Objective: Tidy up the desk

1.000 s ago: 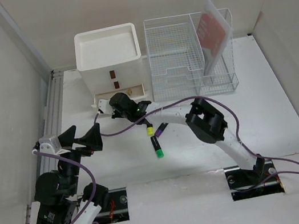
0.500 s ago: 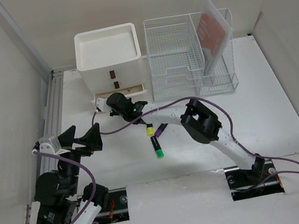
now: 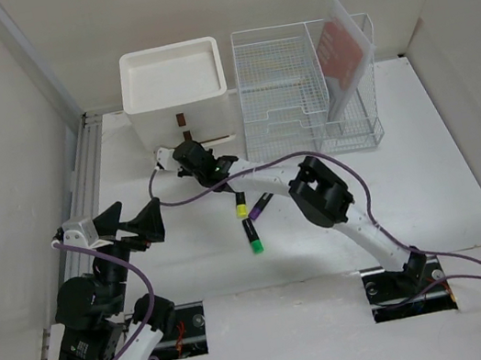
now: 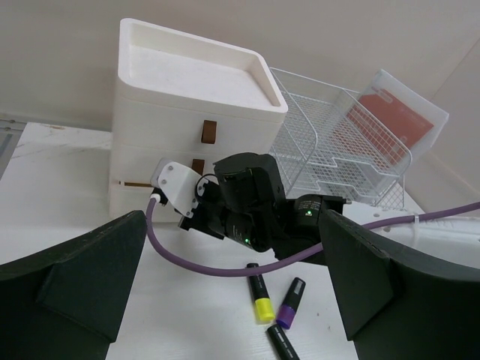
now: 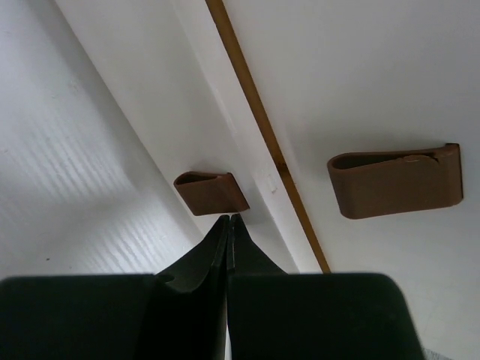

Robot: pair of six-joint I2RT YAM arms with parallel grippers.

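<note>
Fingers (image 4: 75,277) of the left gripper (image 3: 138,211) fill the lower corners of its own wrist view, cut off by the frame edges. They are spread wide with nothing between them, above the near-left part of the desk (image 3: 425,166). The desk is a large flat matte white tabletop with a grey metal rail (image 3: 83,184) along its left side, and it carries everything else.

Farther in lie three black markers close together. The green-capped marker (image 3: 254,239) is nearest, and only its dark end shows at the bottom of the left wrist view. Beyond it, the yellow-capped marker (image 3: 240,206) and the purple-capped marker (image 3: 260,206) lie side by side.

The right arm (image 3: 322,195), trailed by a purple cable (image 4: 196,260), reaches across to the far left. From above, the right gripper (image 5: 229,225) hides its own tips under its black body. Its wrist view shows the jaws pressed fully together, holding nothing. The tips sit just below a small brown handle (image 5: 211,193) on the front of the cream plastic drawer box (image 3: 172,80); whether they touch that front cannot be told. A second brown handle (image 5: 394,184) lies past a thin brown seam.

The box stands at the far left with its tray top up. Just beside it on the right is the white wire-mesh rack (image 3: 285,88). A red sheet in a translucent sleeve (image 3: 340,48) leans in its right compartment, its print too small to read.
</note>
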